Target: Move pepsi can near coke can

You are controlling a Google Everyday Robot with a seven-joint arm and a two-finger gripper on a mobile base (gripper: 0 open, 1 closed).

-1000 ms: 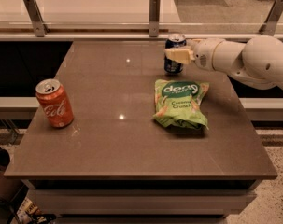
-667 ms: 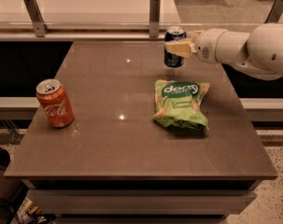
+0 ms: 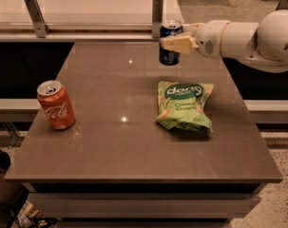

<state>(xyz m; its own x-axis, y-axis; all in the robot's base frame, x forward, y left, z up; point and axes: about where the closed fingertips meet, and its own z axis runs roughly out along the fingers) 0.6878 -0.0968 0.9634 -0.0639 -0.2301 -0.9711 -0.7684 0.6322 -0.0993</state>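
Note:
The dark blue pepsi can [image 3: 170, 56] with a silver top is held upright in the air above the far right part of the brown table [image 3: 110, 141]. My gripper [image 3: 174, 41] comes in from the right on a white arm and is shut on the can, with one cream finger [image 3: 177, 44] across its front. The red-orange coke can [image 3: 56, 105] with white script stands upright near the table's left edge, far from the pepsi can.
A green snack bag [image 3: 185, 104] lies flat on the table right of centre, just in front of and below the held can. A pale counter with three metal posts [image 3: 157, 14] runs behind the table. The floor shows at the right.
The gripper has lifted the pepsi can off the table and carried it a little to the left and up. The coke can and the bag have not moved.

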